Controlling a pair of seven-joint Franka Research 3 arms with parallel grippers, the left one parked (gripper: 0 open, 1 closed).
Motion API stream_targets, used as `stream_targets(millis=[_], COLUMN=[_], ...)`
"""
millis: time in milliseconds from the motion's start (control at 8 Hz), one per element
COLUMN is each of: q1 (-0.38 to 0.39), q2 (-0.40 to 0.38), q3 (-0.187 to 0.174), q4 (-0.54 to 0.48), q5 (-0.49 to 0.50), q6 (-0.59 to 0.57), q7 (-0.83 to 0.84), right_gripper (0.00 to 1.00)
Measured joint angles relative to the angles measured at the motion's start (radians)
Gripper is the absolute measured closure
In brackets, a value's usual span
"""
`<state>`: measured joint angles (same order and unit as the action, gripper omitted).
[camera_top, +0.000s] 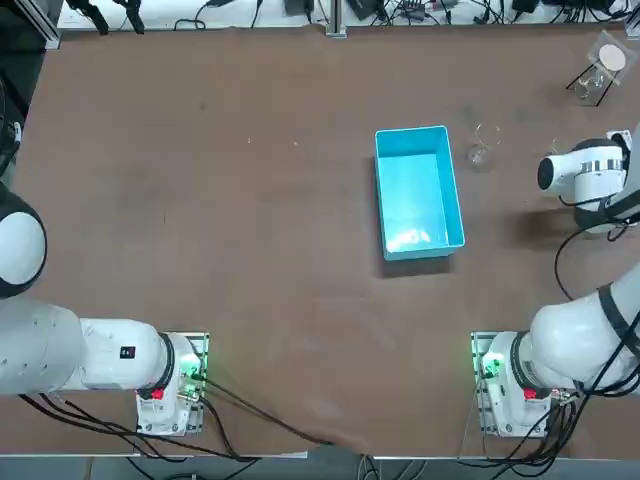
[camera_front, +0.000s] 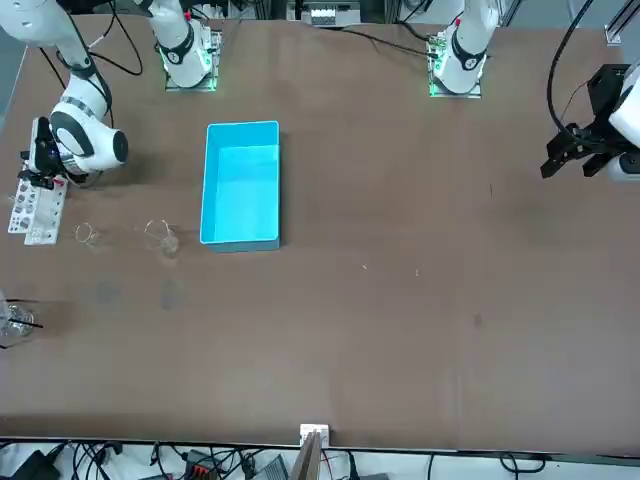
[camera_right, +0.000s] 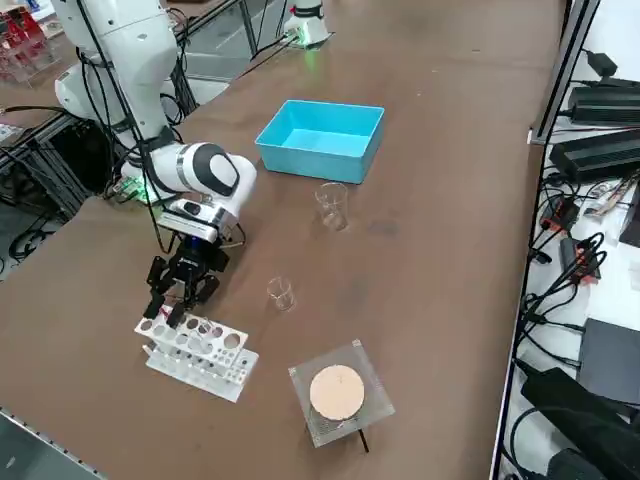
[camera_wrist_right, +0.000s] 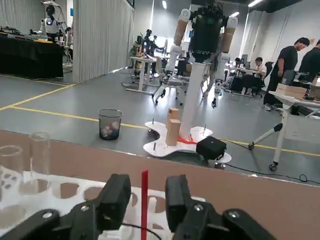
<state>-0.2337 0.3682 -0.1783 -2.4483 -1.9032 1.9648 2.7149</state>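
My right gripper (camera_right: 181, 297) hangs at the table's right edge, just over a white test-tube rack (camera_right: 196, 352). In the wrist view the two fingers (camera_wrist_right: 119, 196) stand open on either side of a thin red rod (camera_wrist_right: 144, 197) that rises upright from the rack (camera_wrist_right: 60, 192), with a small gap on each side. A clear glass tube (camera_wrist_right: 39, 150) stands in the rack to one side. From the front, the gripper (camera_front: 40, 172) sits over the far end of the rack (camera_front: 30, 212).
A blue bin (camera_top: 418, 192) lies mid-table. A larger glass beaker (camera_right: 332, 205) and a small one (camera_right: 280, 293) stand between bin and rack. A clear square dish with a tan disc (camera_right: 337, 392) sits on a stand beyond the rack, by the table's corner.
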Motion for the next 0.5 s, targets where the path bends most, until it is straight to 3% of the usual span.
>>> stream_targets(millis=[500], q1=[0.0], q2=[0.004], q3=[0.0], q4=[0.001], q5=[0.0], q6=[0.0], q7=[0.001], right_gripper=[0.77])
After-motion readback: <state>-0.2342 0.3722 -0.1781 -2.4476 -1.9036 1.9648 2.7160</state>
